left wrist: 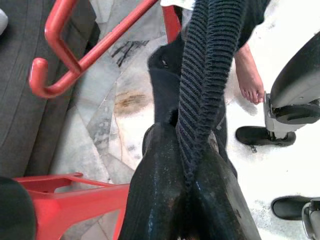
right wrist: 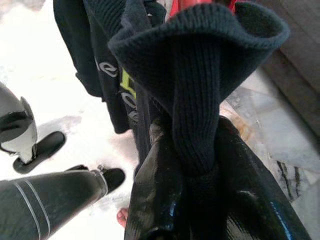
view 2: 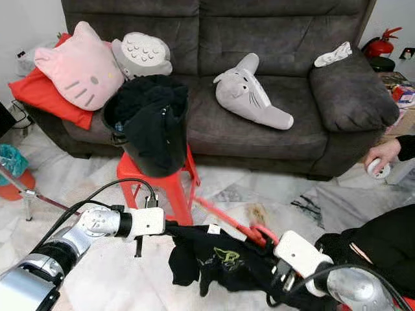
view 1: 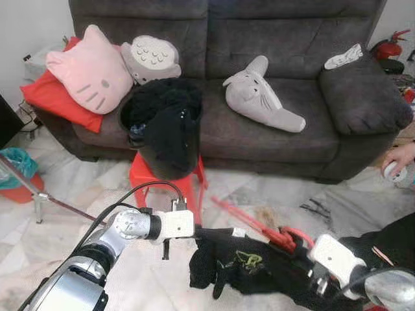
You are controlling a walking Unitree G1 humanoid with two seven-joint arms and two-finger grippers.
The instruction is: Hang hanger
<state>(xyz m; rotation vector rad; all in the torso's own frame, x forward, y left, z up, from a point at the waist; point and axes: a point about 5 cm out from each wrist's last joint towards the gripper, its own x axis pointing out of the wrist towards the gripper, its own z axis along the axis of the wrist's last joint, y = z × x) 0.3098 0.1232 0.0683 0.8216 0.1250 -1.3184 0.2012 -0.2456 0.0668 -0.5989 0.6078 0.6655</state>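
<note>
In front of the red stool (view 1: 170, 184), the left gripper (left wrist: 187, 187) and right gripper (right wrist: 195, 175) each pinch the ribbed edge of a black garment (view 1: 240, 269) stretched between them. The red hanger (view 2: 237, 227) lies partly inside it, hook toward the stool. Nothing is hung yet; by the look of it, dressing the hanger remains unfinished.

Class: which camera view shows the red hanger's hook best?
The left wrist view: the hanger shows its curled hook sharp and close against the sofa. Both eye views show the hanger small, partly under the black garment. The right wrist view shows just a red sliver above the knit.
</note>
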